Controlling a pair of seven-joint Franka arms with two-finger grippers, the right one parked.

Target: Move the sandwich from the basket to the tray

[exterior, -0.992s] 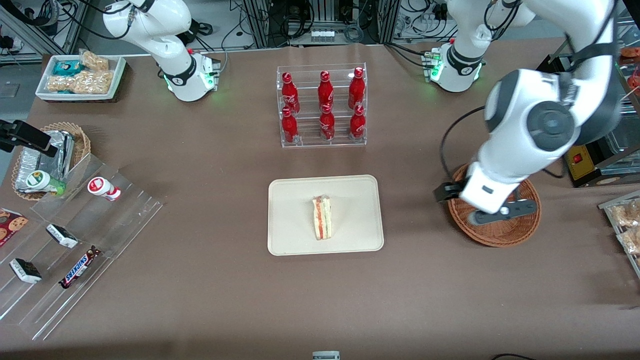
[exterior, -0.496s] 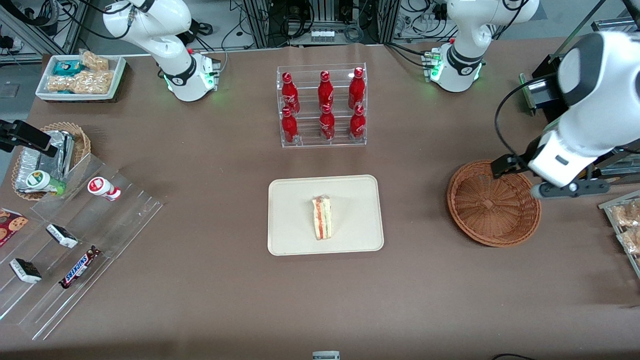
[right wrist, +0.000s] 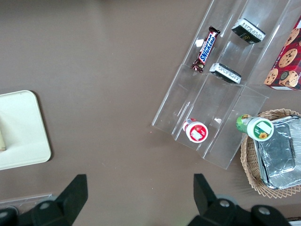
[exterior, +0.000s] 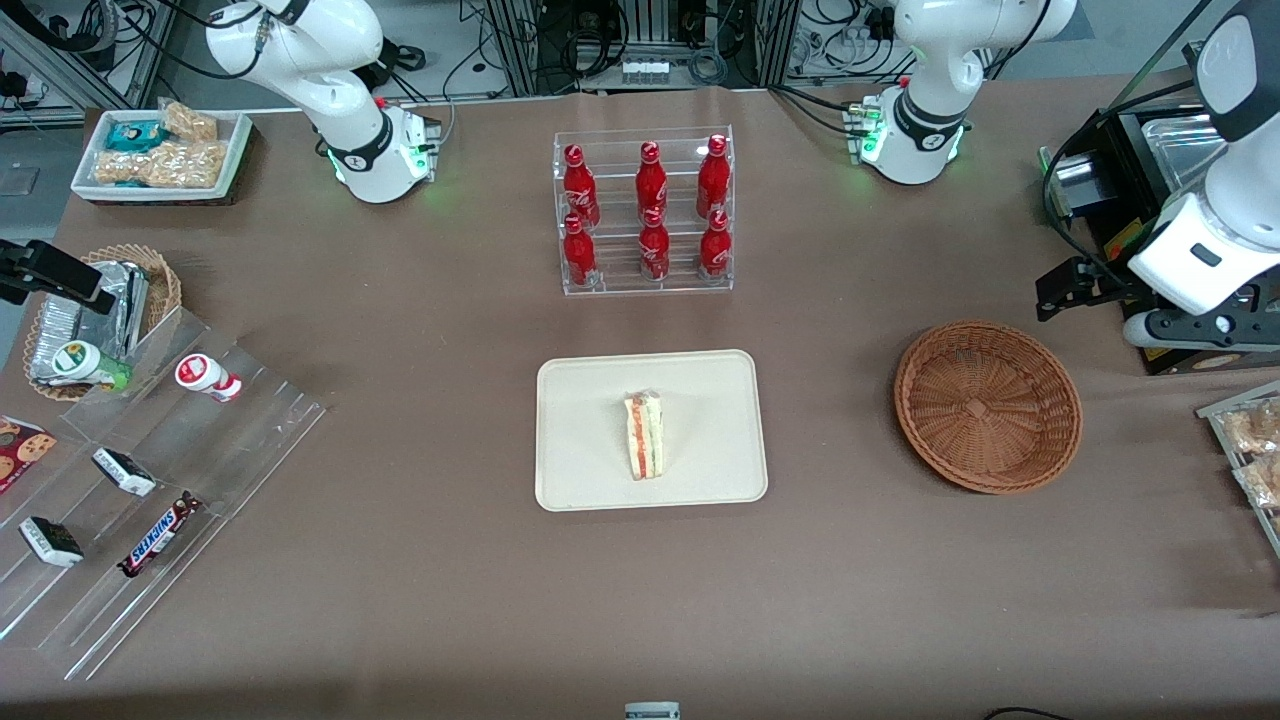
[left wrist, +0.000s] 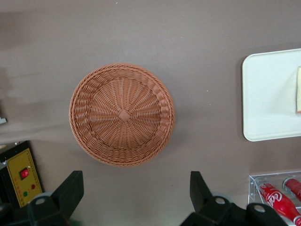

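- The sandwich (exterior: 645, 435) lies on the tray (exterior: 580, 400), near its middle, with the narrow end pointing toward the front camera and the orange-red and green layers showing along one side.
- In the left wrist view only a thin pale edge of the sandwich (left wrist: 298, 89) is visible on the tray (left wrist: 265, 94), so I cannot tell more from there.
- The tray sits in the middle of the brown table (exterior: 400, 600), nearer to the front camera than the clear rack with red bottles (exterior: 645, 210).
- The basket (exterior: 988, 405) stands on the table toward the working arm's end, well apart from the tray, and nothing is inside it.
- The gripper (exterior: 1085, 300) hangs above the table, near the basket but farther from the front camera than the basket, just beside a black box (exterior: 1190, 330) with a yellow label.
- Its two fingers (left wrist: 70, 190) are spread wide apart and hold nothing; in the wrist view the basket (left wrist: 122, 114) is seen whole.
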